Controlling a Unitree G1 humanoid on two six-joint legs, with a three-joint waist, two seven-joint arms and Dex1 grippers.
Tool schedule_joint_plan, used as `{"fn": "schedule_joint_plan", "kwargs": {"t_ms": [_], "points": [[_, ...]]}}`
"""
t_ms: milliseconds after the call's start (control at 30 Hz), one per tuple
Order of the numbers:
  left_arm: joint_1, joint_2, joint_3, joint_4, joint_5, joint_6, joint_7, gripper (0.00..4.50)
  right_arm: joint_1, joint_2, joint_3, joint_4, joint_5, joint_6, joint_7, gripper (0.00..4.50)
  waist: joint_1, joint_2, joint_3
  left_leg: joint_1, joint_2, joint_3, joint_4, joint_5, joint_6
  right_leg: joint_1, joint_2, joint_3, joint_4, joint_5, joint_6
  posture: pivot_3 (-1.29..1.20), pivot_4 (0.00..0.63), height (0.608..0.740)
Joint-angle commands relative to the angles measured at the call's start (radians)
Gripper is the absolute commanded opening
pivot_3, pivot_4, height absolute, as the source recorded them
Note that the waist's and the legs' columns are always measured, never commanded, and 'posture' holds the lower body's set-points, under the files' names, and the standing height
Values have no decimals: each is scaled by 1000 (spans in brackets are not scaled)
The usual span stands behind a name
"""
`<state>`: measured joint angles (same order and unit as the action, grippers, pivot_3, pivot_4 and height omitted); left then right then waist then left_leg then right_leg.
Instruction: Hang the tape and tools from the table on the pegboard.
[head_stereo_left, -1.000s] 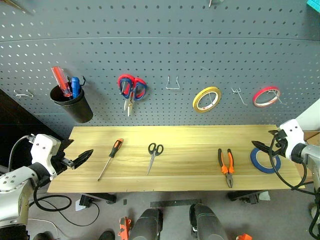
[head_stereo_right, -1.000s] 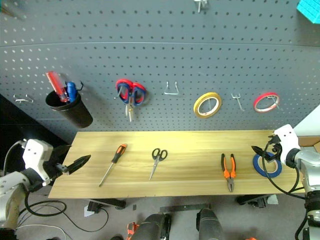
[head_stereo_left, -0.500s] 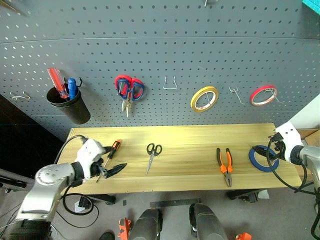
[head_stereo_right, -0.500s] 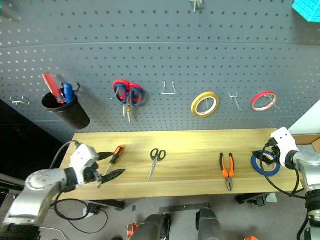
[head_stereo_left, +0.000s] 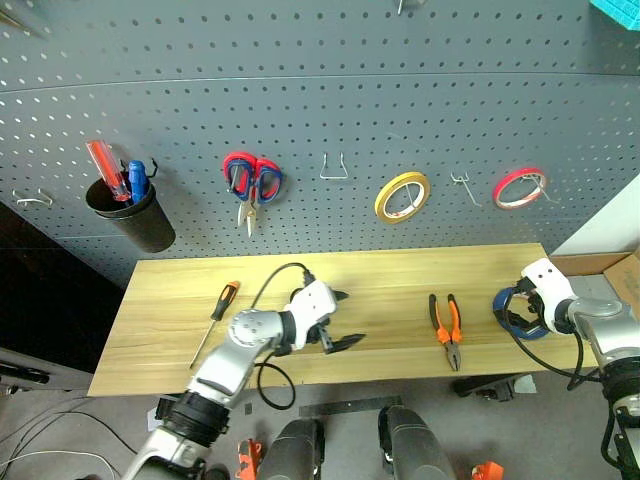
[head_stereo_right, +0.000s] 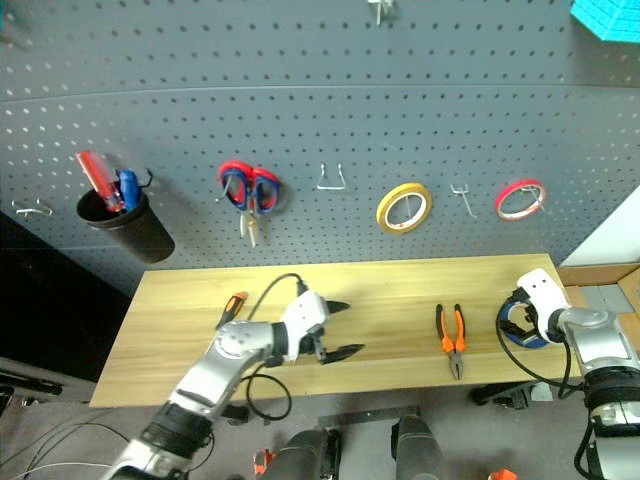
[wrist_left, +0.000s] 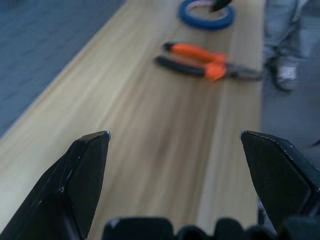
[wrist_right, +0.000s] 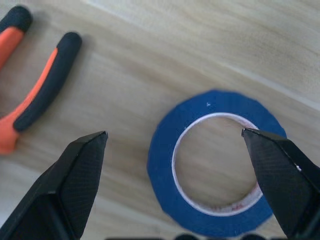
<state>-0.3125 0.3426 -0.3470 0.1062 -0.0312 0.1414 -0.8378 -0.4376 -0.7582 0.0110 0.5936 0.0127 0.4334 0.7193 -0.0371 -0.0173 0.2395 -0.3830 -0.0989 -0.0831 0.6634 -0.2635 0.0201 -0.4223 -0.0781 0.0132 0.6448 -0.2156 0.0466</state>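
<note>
We are lining up the pick of the blue tape (wrist_right: 216, 165), flat on the table (head_stereo_left: 390, 270) under our wide-open right gripper (wrist_right: 175, 145); next, lower and close on its rim.

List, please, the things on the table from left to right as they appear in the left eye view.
screwdriver → left gripper → pliers → blue tape, with the right gripper over it.
</note>
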Motion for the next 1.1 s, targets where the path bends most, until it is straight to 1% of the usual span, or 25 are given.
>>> {"fn": "schedule_joint_plan", "kwargs": {"t_ms": [33,167,333,533,667,800,900,1000,1100], "points": [[-27,-43,-13,23,31,-34,46,4472,-15,10,-16,19,-3,-18,-18,4500,0,0,0,0,0,0,0,0,0,0,0,0,0,0,0,-106,255,740],[-29,-84,-43,19,45,-31,51,4472,-37,40,-23,61,9,0,-35,4500,-1,-1,1,0,2,1,0,0,1,0,1,1,0,0,0,-106,266,740],[-21,-117,-31,-6,24,-33,60,4472,-66,84,-30,125,25,7,-47,4500,-4,-2,2,0,2,1,0,-1,1,0,2,1,0,0,0,-97,278,740],[2,-93,-21,-87,5,3,54,4472,-108,129,-67,253,43,-14,-97,4500,-5,-3,4,0,2,1,0,-1,1,0,2,2,-1,0,0,-69,286,740],[19,-70,0,-154,-32,39,39,4472,-113,143,-85,286,48,-27,-126,4500,-4,-4,6,0,3,1,0,-1,2,0,2,2,-1,0,0,-64,293,740],[26,-27,7,-172,-33,47,20,4472,-108,159,-98,321,58,-30,-150,4500,-4,-4,6,0,3,1,-1,-1,2,0,3,2,-1,0,0,-62,294,740],[20,-14,17,-179,-42,56,18,4500,-106,172,-113,329,67,-30,-163,3890,-4,-4,7,0,3,1,-1,-1,2,0,3,1,-1,0,0,-57,287,740],[10,-9,25,-187,-49,67,19,4500,-103,177,-123,337,64,-31,-178,2877,-4,-5,7,0,3,1,0,-1,2,1,3,2,-2,0,0,-58,278,740],[2,-6,38,-194,-65,80,16,4500,-89,178,-125,305,66,-22,-179,1763,-4,-5,7,0,3,1,0,-1,2,1,3,1,-2,0,0,-74,270,740]]}}
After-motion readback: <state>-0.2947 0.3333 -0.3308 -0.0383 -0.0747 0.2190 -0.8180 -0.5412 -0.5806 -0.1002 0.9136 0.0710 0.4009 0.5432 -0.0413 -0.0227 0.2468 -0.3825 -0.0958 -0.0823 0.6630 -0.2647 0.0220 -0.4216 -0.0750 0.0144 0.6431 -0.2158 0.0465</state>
